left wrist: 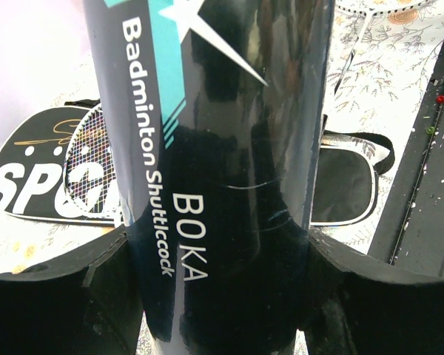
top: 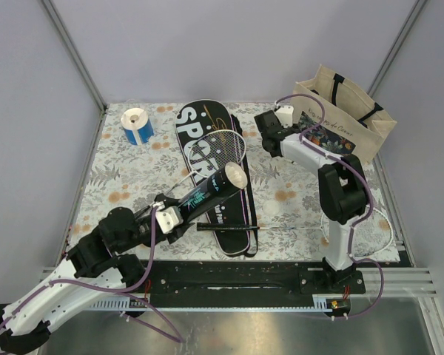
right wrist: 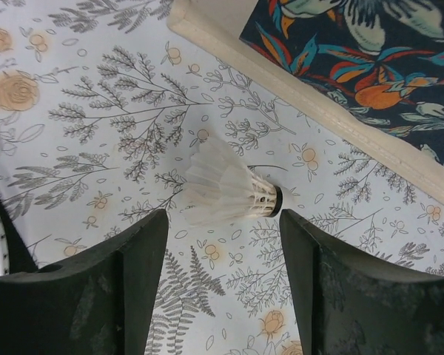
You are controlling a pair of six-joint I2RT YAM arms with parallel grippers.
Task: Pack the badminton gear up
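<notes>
our right gripper (right wrist: pixel 222 225) hangs open over the light, crushable shuttlecock (right wrist: pixel 229 194); we'd pinch its cork. left gripper (left wrist: pixel 218 270) clamps the slick tube (left wrist: pixel 229 133).

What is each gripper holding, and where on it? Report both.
Left gripper: clamped on the black tube, around its body near the end away from its pale end. Right gripper: nothing; open above a loose shuttlecock.
</notes>
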